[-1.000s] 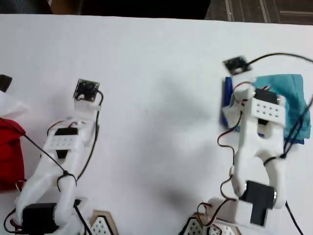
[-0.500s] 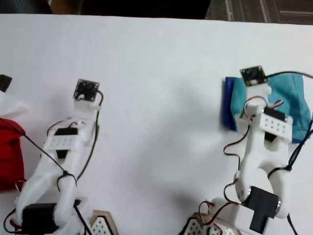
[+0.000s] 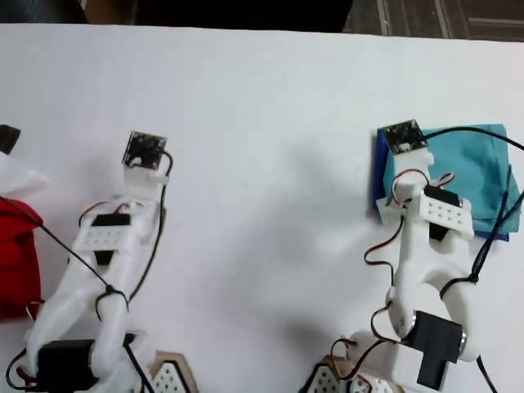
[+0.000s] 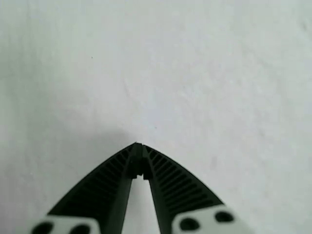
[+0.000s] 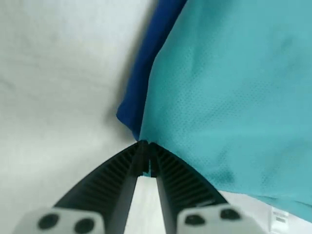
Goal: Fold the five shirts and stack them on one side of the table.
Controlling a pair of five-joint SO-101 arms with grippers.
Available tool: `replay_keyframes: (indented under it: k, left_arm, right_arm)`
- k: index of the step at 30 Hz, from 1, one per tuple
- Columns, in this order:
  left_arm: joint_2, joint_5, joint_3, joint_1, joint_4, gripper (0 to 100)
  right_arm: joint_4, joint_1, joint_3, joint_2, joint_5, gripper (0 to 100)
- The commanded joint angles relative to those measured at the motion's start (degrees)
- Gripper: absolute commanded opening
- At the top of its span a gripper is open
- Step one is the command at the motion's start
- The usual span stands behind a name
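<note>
High view: my right arm (image 3: 430,237) stands over the stack at 3 o'clock on the tabletop (image 3: 270,106). There a teal shirt (image 3: 471,164) lies folded on a blue shirt (image 3: 381,176), whose edge peeks out toward the centre. My left arm (image 3: 94,246) sits at 8 o'clock. A crumpled red shirt (image 3: 16,254) lies at 9 o'clock beside a bit of white cloth (image 3: 15,178). A black cable (image 3: 495,209) trails across the teal shirt.

Left wrist view: my left end effector (image 4: 139,148) is closed tip to tip, holding nothing, above bare white surface.

Right wrist view: my right end effector (image 5: 145,146) is likewise closed, its tips at the teal shirt's corner. I cannot tell whether any cloth is caught.

I judge the risk to be at that corner. If the tips drag or grip cloth, pulling away could flip the fold open or slide teal off blue. The cable could snag it too.

The tabletop is plain matt white; beyond its 12 o'clock edge lies dark floor (image 3: 246,12).
</note>
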Motion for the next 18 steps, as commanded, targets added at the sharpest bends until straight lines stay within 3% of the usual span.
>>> replay_keyframes:
  k: [1,4,9,18]
  left_arm:
    - [0.09,0.79,0.13,-0.09,-1.05,3]
    - [0.09,0.79,0.13,-0.09,-1.05,3]
    - [0.09,0.62,0.13,-0.09,-1.05,3]
    - [0.09,0.53,0.13,-0.09,-1.05,3]
  right_arm:
    - [1.98,-0.57,-6.42,-3.56,-0.70,2.0]
    - [1.54,2.15,-11.34,-3.30,-4.22,2.0]
    - [-11.47,8.13,-18.64,1.98,-8.62,2.0]
    - [-13.14,14.55,-46.59,29.85,-9.05,2.0]
